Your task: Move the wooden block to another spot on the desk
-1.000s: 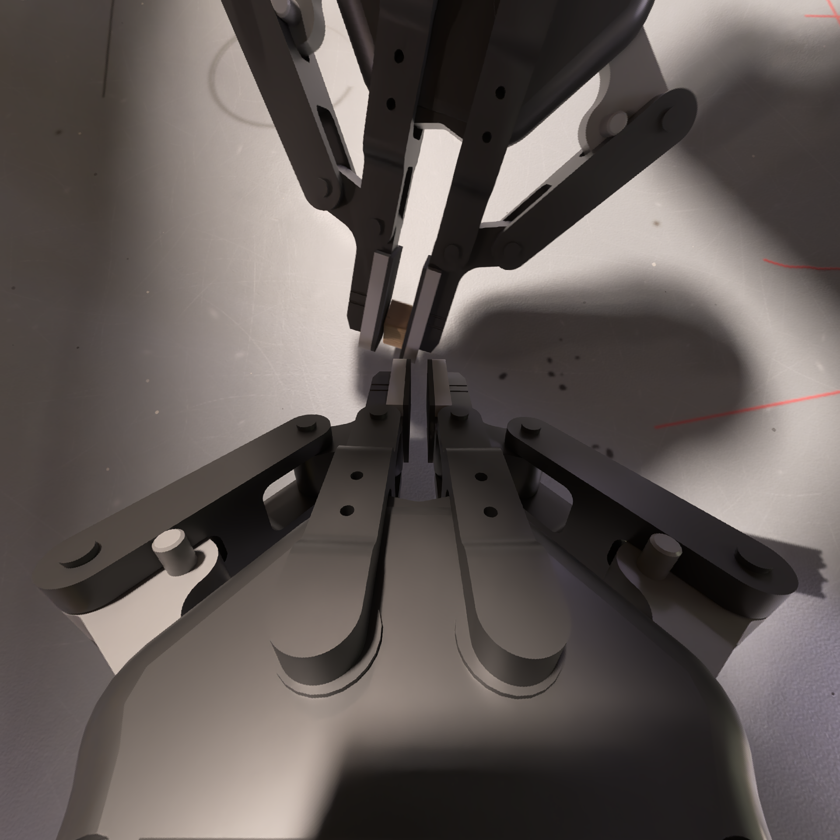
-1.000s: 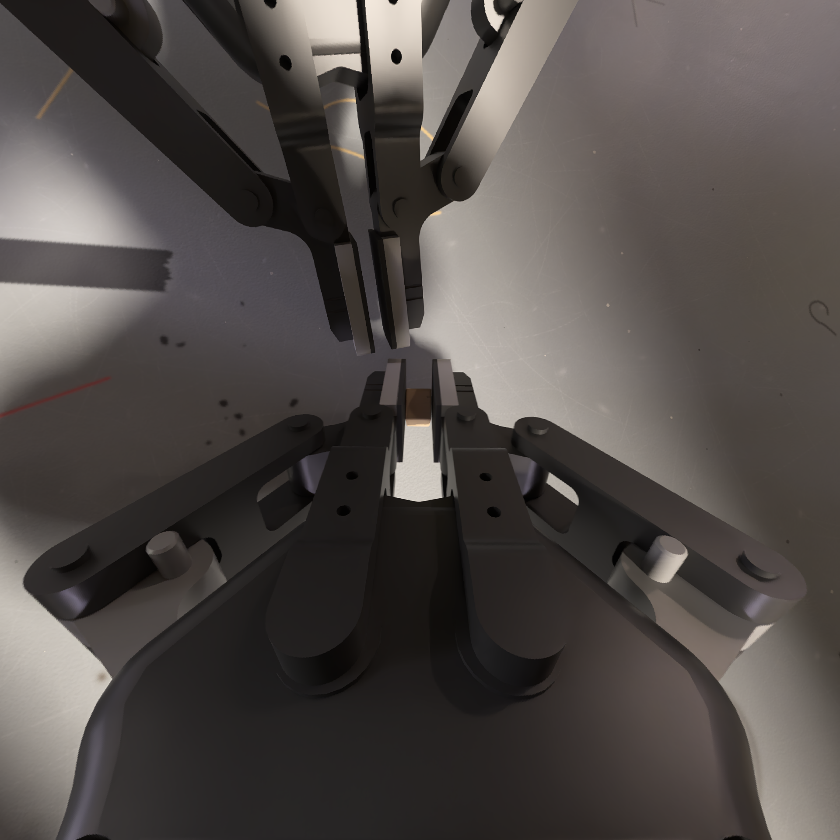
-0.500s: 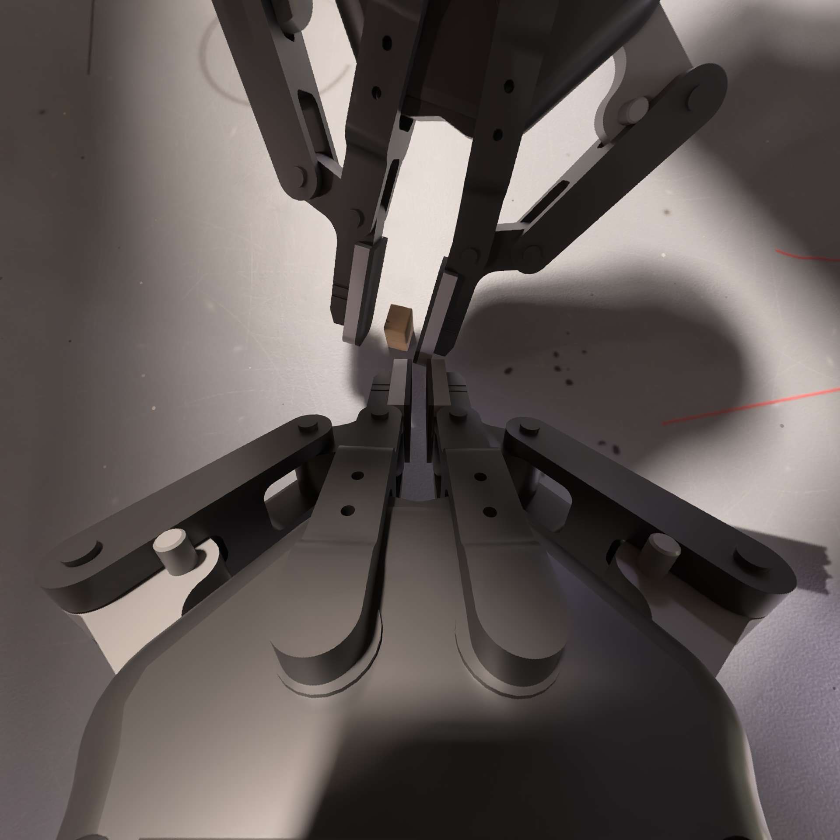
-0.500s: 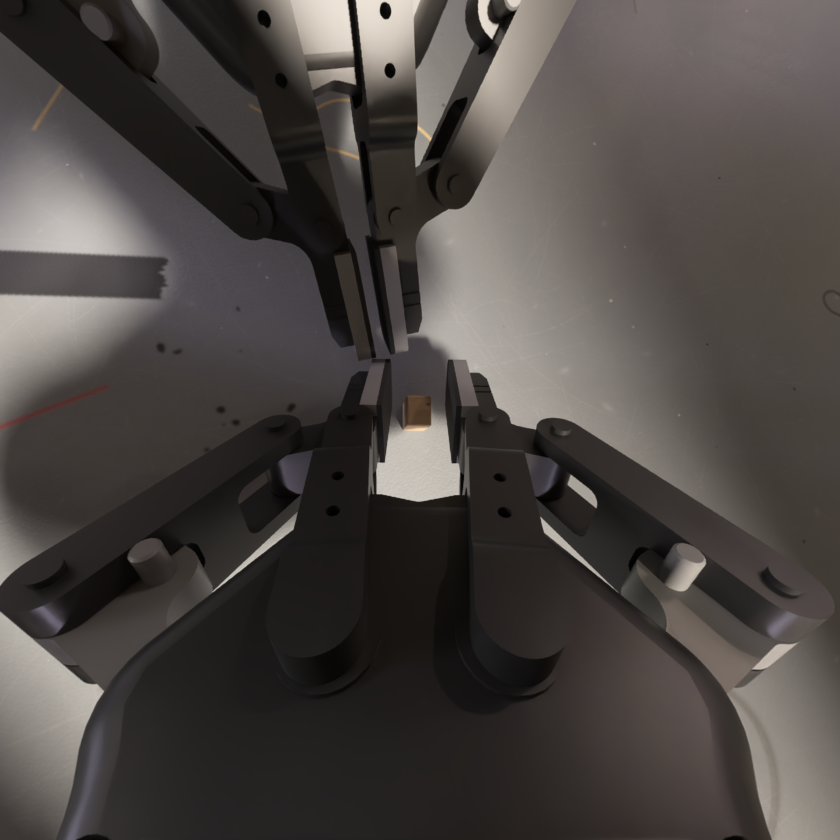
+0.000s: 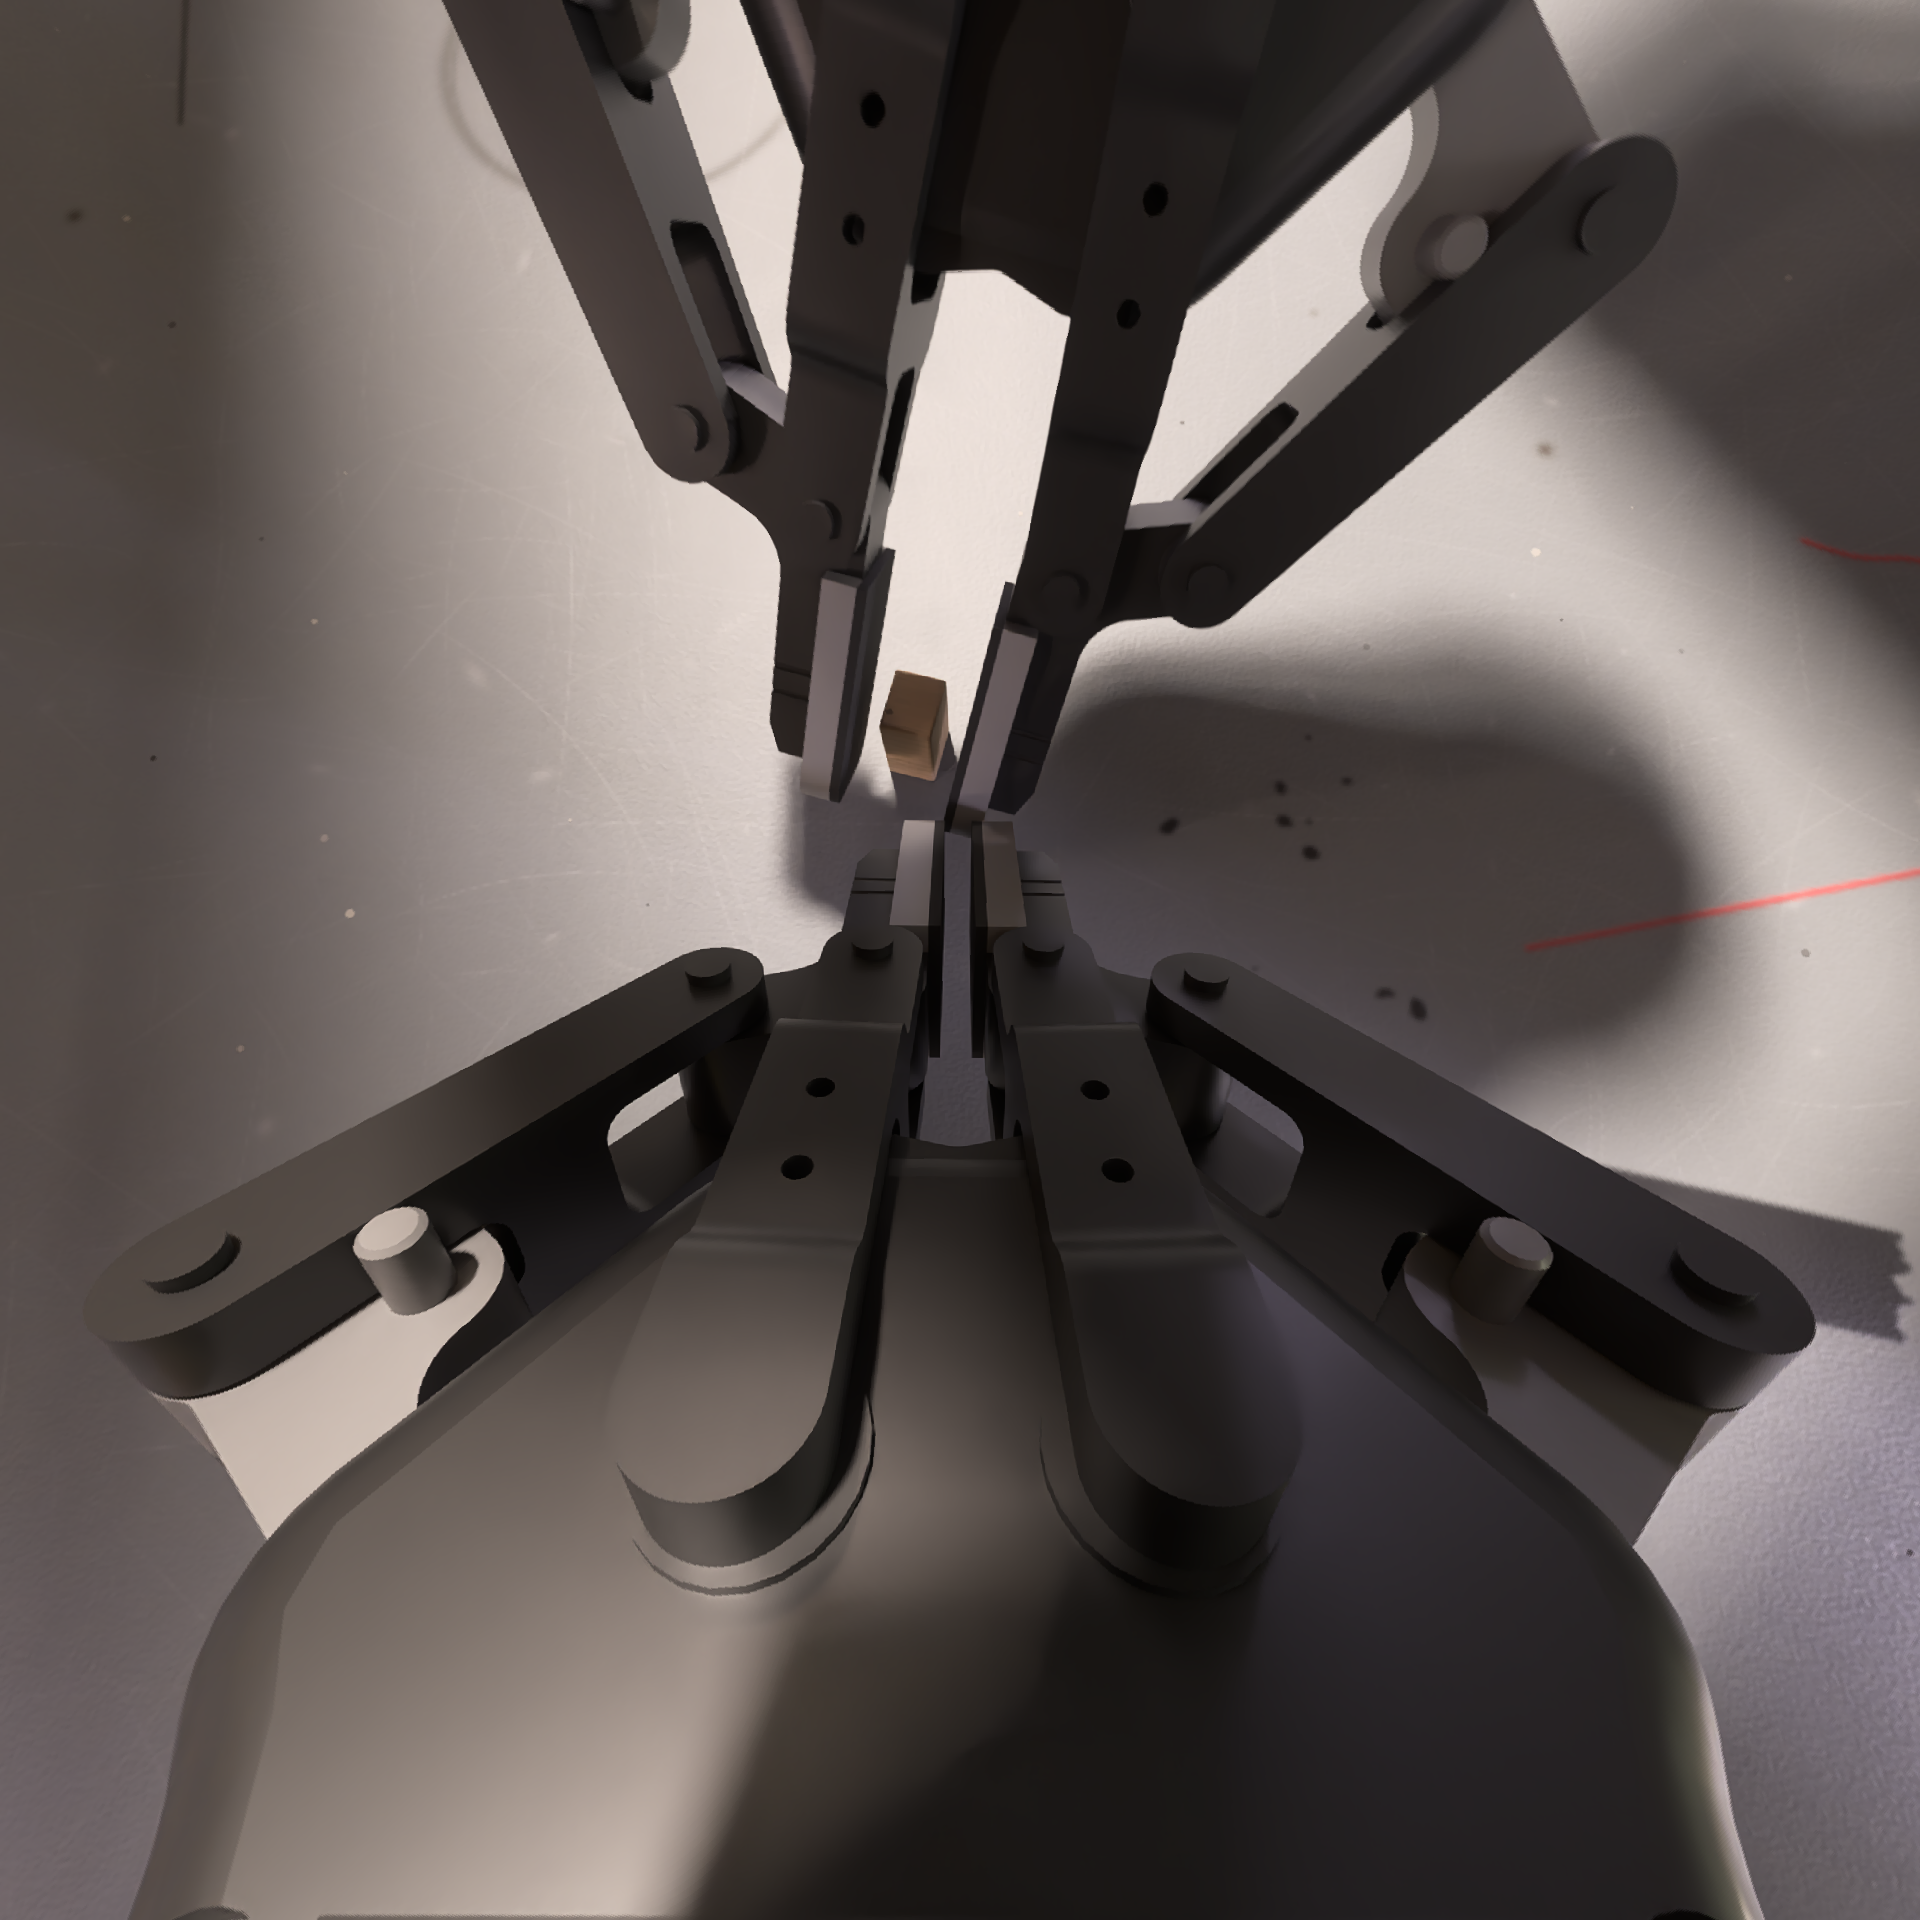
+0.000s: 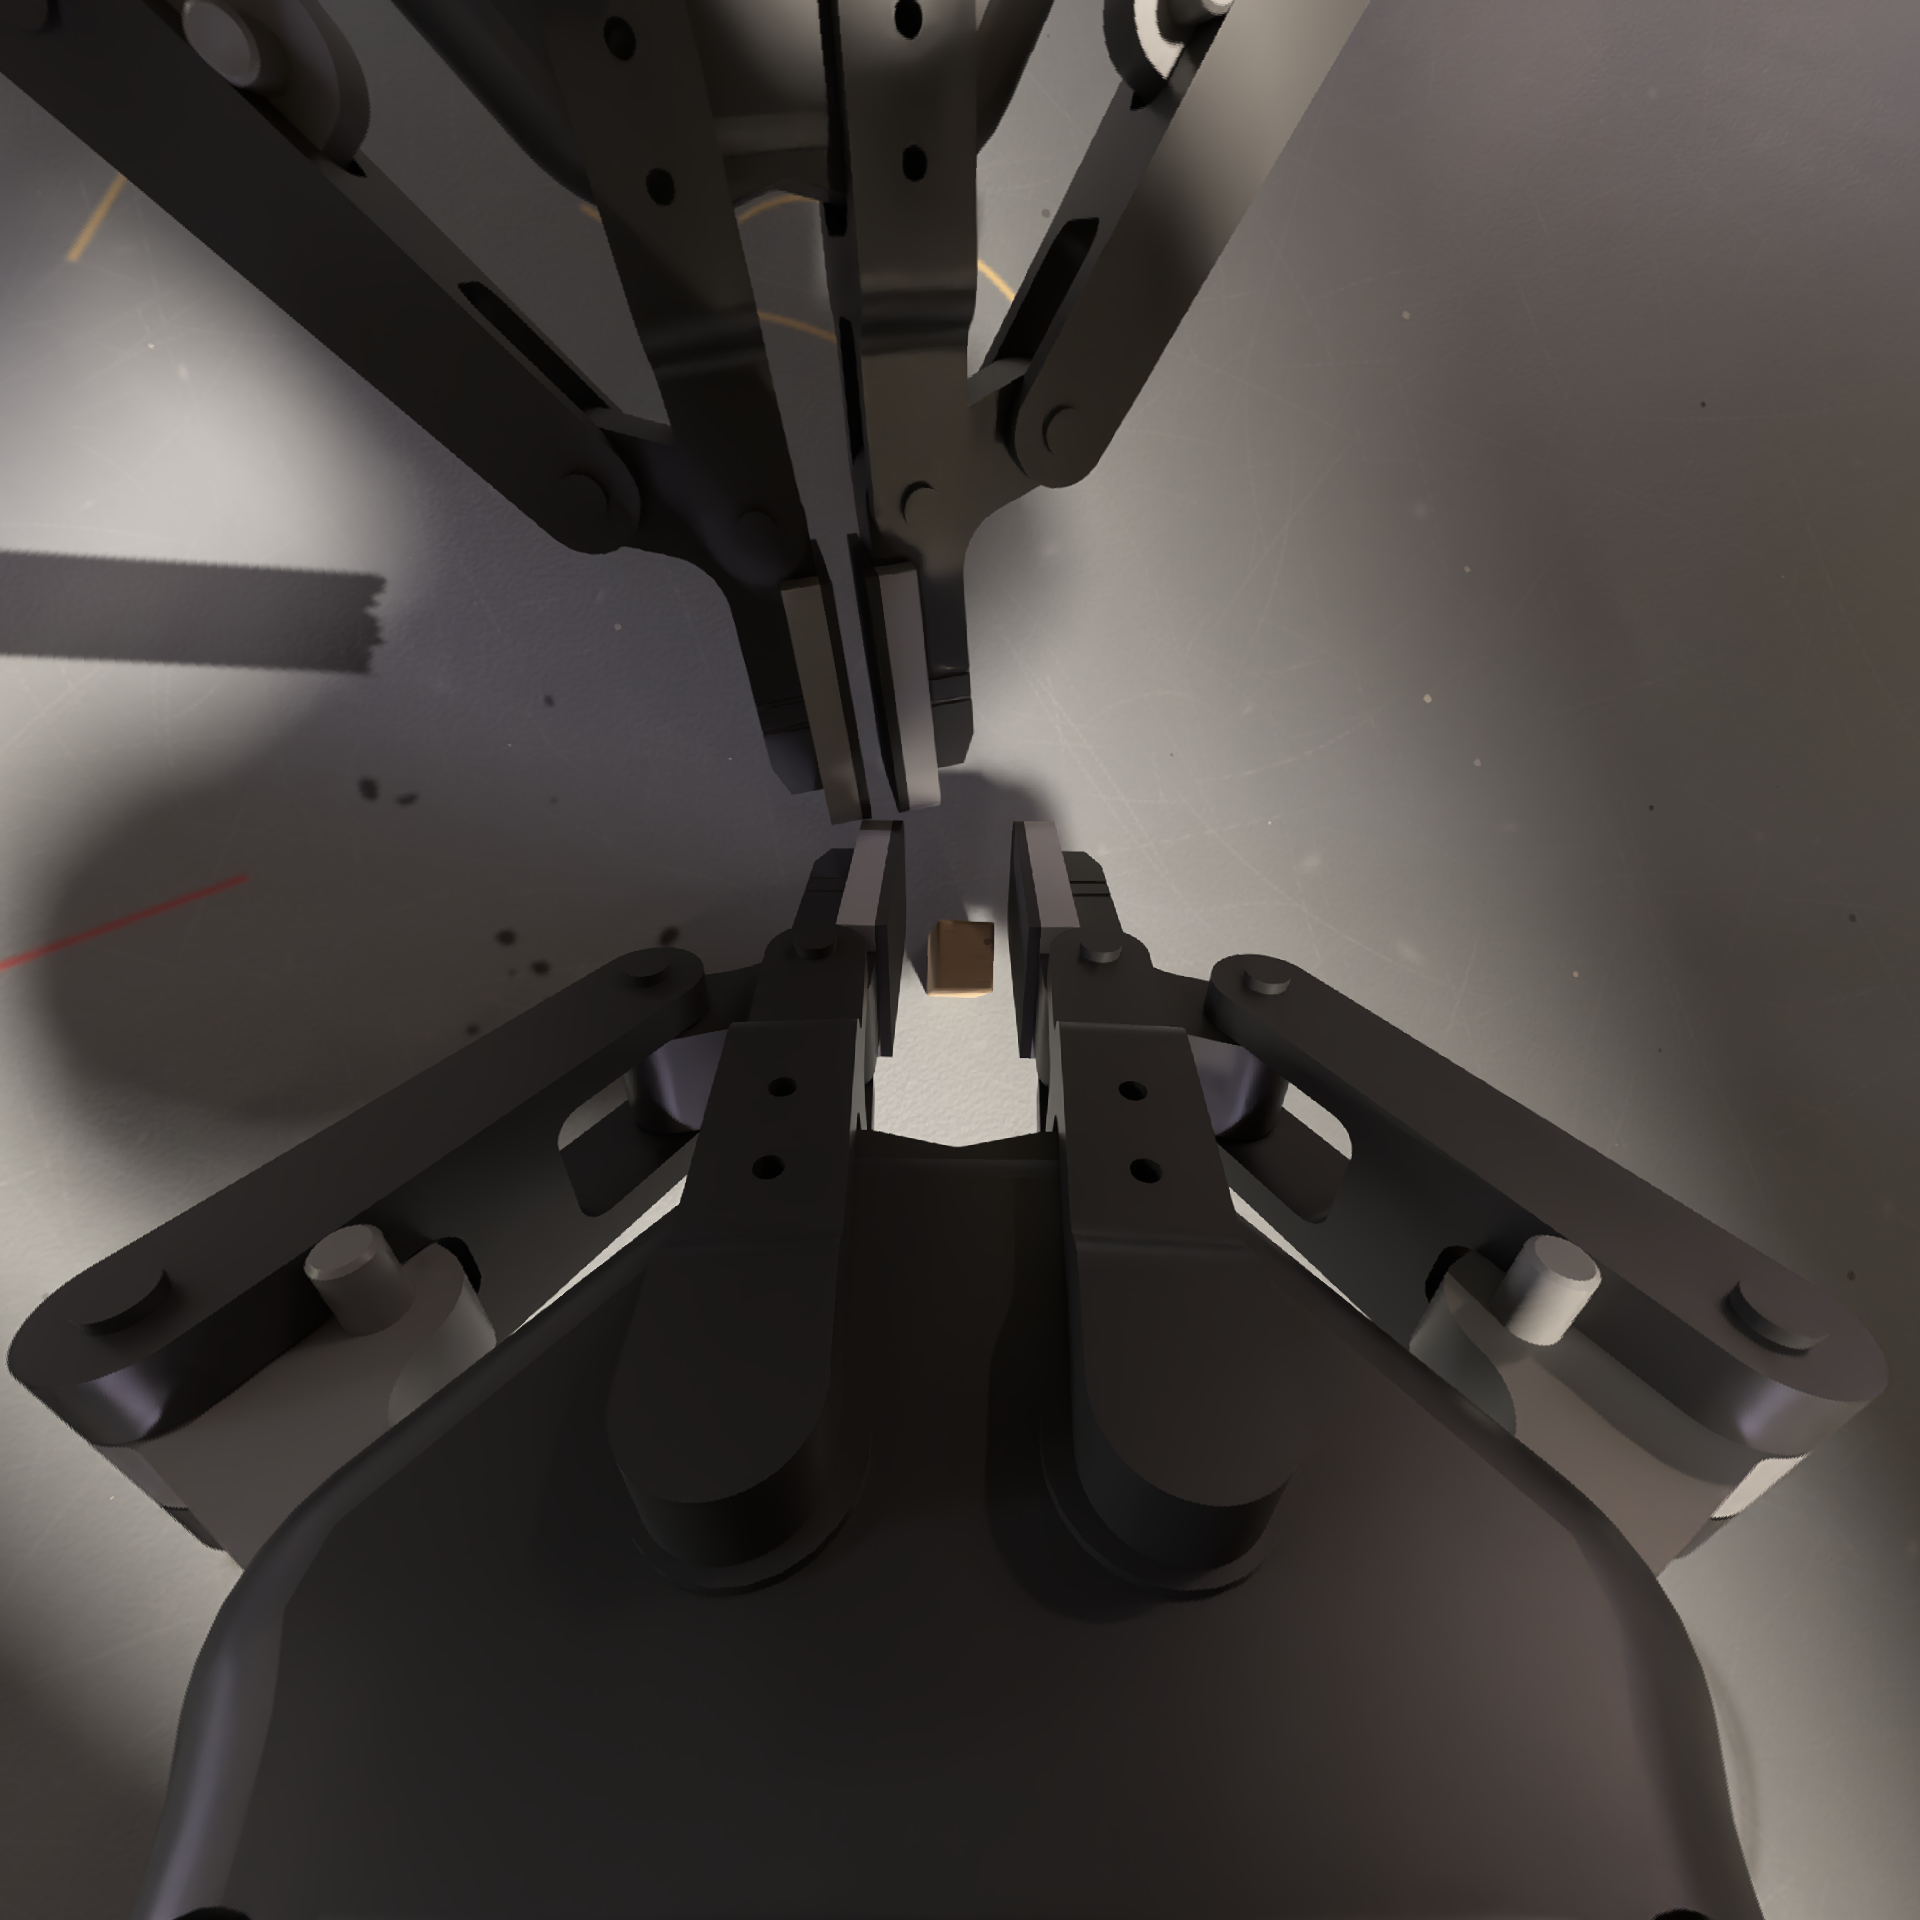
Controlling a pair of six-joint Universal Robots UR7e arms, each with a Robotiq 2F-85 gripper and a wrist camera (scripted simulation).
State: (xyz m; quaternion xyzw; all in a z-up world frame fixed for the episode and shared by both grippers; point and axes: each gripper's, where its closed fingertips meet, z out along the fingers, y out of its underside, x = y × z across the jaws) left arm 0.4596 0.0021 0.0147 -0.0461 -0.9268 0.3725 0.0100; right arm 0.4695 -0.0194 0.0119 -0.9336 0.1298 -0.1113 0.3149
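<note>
The small wooden block sits on the grey desk between the two fingers of my right gripper, which is open. The block touches neither pad. In the left wrist view the block shows between the open fingers of the right gripper at the top. My left gripper is shut and empty, its tips just in front of the right gripper's tips. It also shows in the right wrist view, pointing down from the top.
The desk is scratched, with dark specks, a thin red line and another red line. A dark strip lies at the left. Both grippers cast broad shadows.
My right gripper has opened and let go of the wooden block, which now stands free between its fingers. My left gripper has stayed shut in about the same place.
</note>
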